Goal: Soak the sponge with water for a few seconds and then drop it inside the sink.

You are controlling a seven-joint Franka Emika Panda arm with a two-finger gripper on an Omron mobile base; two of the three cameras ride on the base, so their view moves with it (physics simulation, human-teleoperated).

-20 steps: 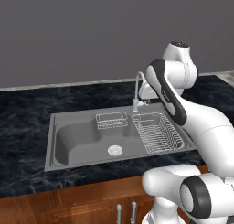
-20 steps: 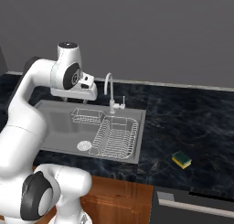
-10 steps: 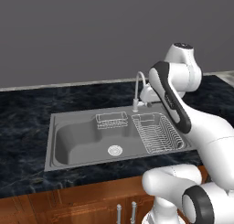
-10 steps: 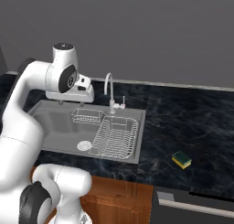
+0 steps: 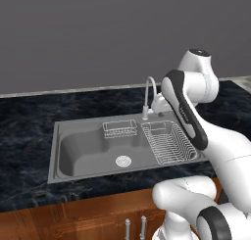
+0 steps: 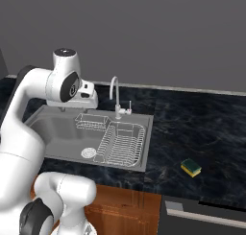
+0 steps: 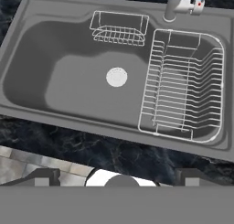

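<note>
Step in hand: the very start, by my reading; the sponge (image 6: pixel 191 168) has not been picked up, and no water runs from the faucet (image 6: pixel 116 97).
Sponge: it lies flat on the dark counter (image 6: pixel 202 128), well to the right of the sink (image 6: pixel 53 128) and near the front edge, green layer up, yellow sides showing.
Sink: a grey basin set in the counter, with a round drain (image 7: pixel 116 76) in the middle of its floor, a small wire basket (image 7: pixel 119 28) against the back wall and a wire dish rack (image 7: pixel 182 86) filling the right part.
Faucet: a curved chrome spout at the back rim, between the basket and the rack; its base (image 7: pixel 174 5) sits at the top of the hand view.
Gripper: (image 7: pixel 115 175) it hangs high above the front rim of the sink, looking down into the basin; the two finger tips (image 7: pixel 42 175) stand wide apart with nothing between them. In the base views the hand is partly hidden behind the arm, so its exact pose is hard to judge there.
Arm: it is bent over the sink, well apart from the sponge.
Next move calls for: swinging the hand right, over the counter, bringing the spread fingers down on either side of the sponge and closing on its yellow sides. After that the sponge must go under the spout with the water turned on.
</note>
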